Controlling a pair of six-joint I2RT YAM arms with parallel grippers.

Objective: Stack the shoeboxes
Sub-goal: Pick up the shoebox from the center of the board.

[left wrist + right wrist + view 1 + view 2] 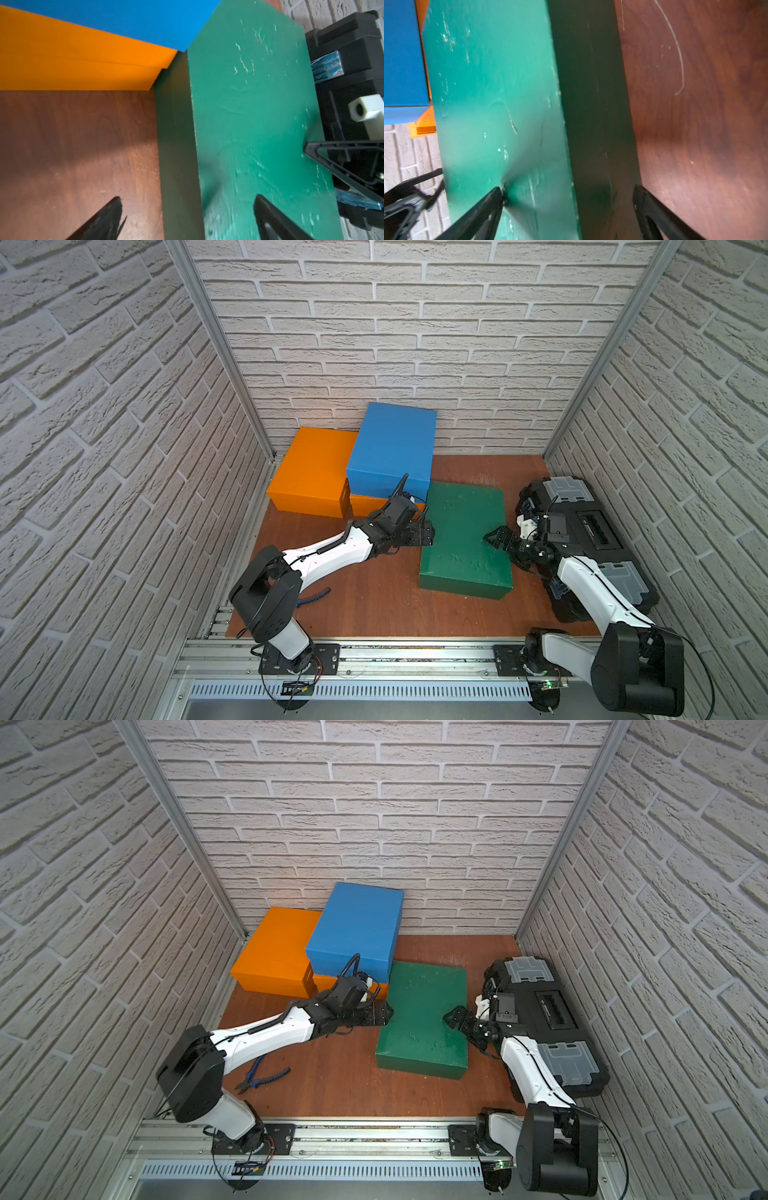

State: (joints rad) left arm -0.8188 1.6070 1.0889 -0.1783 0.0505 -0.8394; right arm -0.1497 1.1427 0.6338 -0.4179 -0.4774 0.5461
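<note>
At desk [374, 605] rear, blue shoebox [390, 448] tops orange shoebox [365, 506]; you've green shoebox [461, 539] & 2nd orange shoebox [311, 472] to go; left gripper [429, 532], right gripper [493, 537] jaws apart.

Even light; green shoebox [492, 83] blurred up close

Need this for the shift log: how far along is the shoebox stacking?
Done: the blue shoebox sits on an orange shoebox. In hand: the left claw and right claw, both open, straddle opposite edges of the green shoebox, which lies on the table. Left: stacking it and the second orange shoebox.
</note>
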